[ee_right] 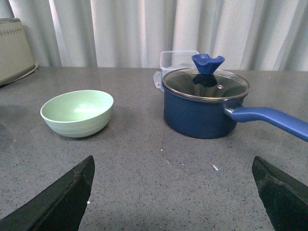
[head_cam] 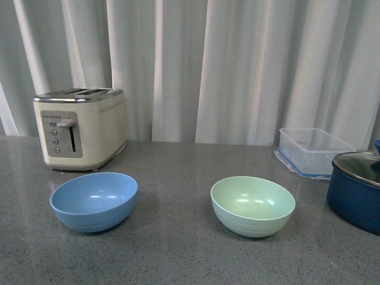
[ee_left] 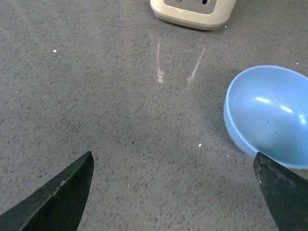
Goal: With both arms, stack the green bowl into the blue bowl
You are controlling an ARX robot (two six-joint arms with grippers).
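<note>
The green bowl (head_cam: 253, 205) stands upright, well to the right of the toaster (head_cam: 80, 127); the blue bowl (head_cam: 94, 200) sits just in front of the toaster; the left gripper (ee_left: 173, 192) and right gripper (ee_right: 173, 192) both gape wide, holding nothing; the green bowl looks light, stiff and smooth, probably slippery; pinching across its rim seems the surest hold.

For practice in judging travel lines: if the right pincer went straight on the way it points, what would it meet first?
Probably the bare grey speckled countertop: the open right pincer aims at the gap between the pale mint-green round bowl and the dark navy lidded pot. Depth is unclear.
</note>
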